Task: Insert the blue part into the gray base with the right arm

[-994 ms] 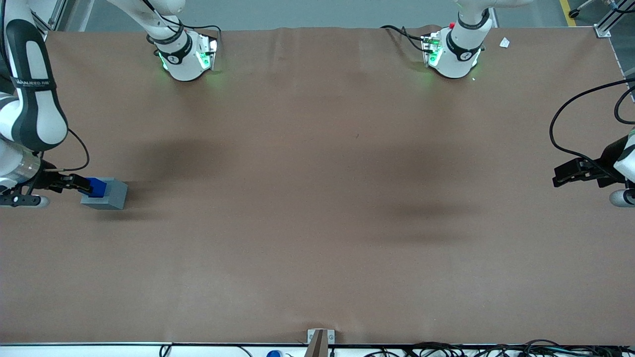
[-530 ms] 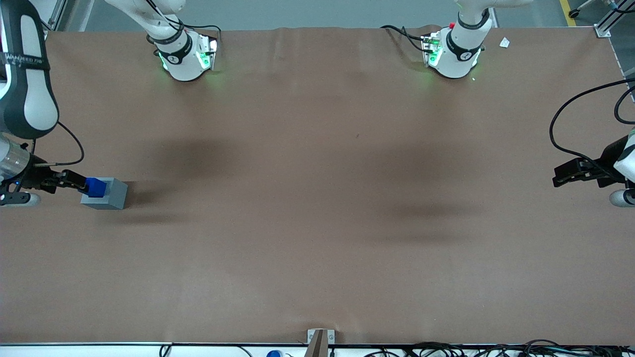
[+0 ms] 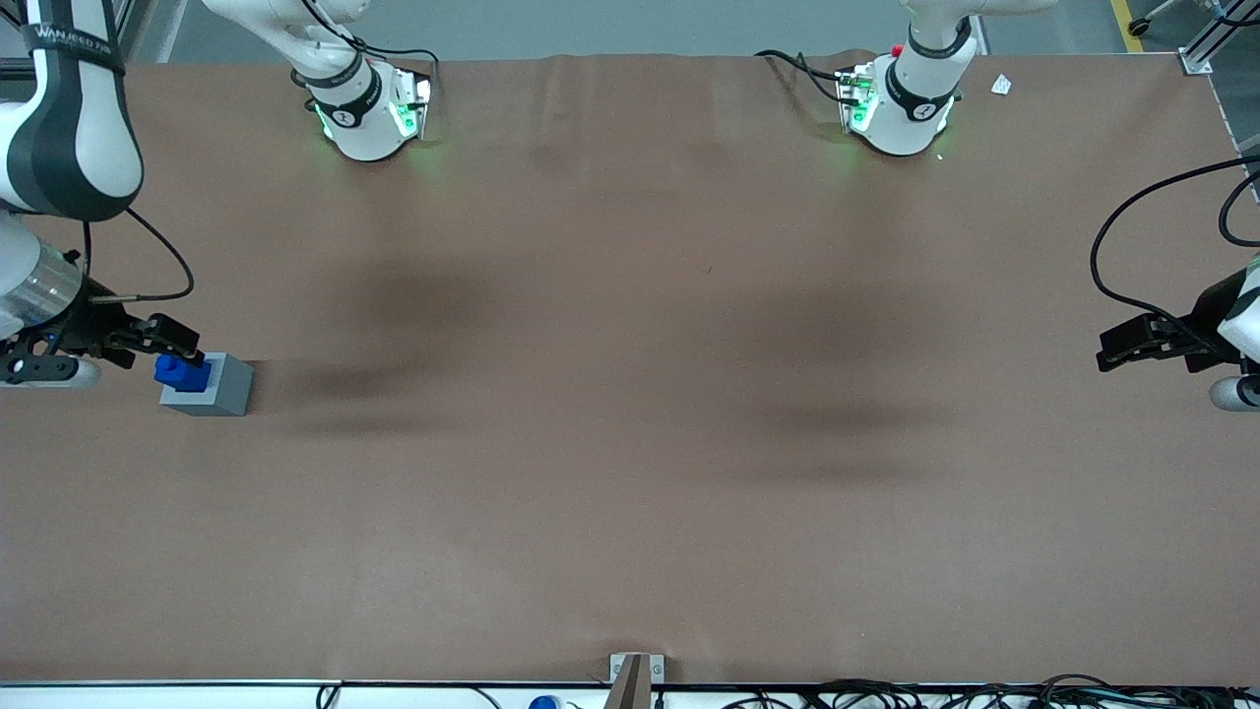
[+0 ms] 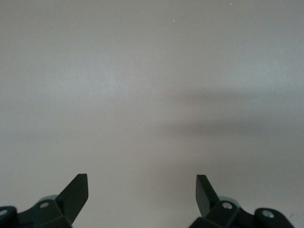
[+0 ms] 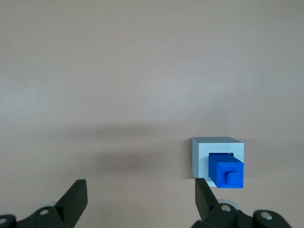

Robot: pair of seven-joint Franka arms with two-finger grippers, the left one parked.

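The gray base [image 3: 209,385] sits on the brown worktop [image 3: 630,443] at the working arm's end, and the blue part [image 3: 183,372] stands in the recess in its top face, its upper half and stud rising above the rim. In the right wrist view the blue part [image 5: 226,170] fills the opening of the base [image 5: 217,156] and nothing grips it.

The gripper [image 3: 169,336] hangs well above the base, a little farther from the front camera than the blue part and clear of it. Its fingers [image 5: 205,194] are spread wide with only bare worktop between them, so the part is released.

The right arm [image 3: 61,128] rises above the gripper; a black band on its white link carries white lettering, too unclear to read with certainty.

Half a second ago the gripper was lower, closer to the blue part; now it has lifted higher, and the arm's link has moved up, away from the base.
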